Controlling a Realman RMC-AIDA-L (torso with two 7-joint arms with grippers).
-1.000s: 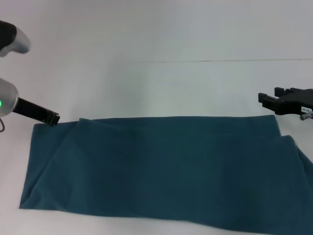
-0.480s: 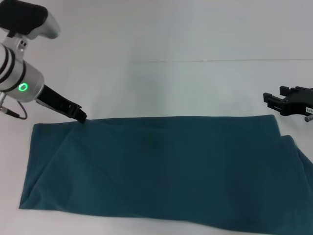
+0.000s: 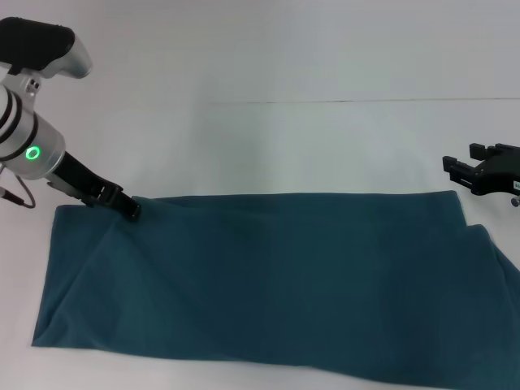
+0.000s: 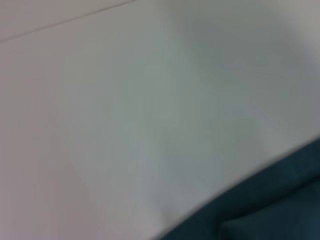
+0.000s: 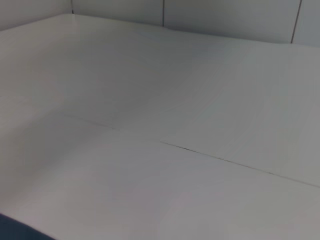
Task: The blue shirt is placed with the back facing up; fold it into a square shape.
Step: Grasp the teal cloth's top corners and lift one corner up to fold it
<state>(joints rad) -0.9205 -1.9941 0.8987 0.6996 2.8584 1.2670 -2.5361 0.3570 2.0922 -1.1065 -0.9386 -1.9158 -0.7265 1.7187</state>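
The blue shirt [image 3: 268,280], already folded into a long band, is laid flat on the white table [image 3: 268,138] with its long axis running left to right and its near-right part cut off by the picture's edge. The left gripper [image 3: 130,210] is set at the far-left corner of the band, touching the far edge, though whether its fingers are apart or together cannot be told. The right gripper [image 3: 479,166] is held with fingers apart just beyond the far-right corner, clear of the cloth; bare table lies open along the whole far side.
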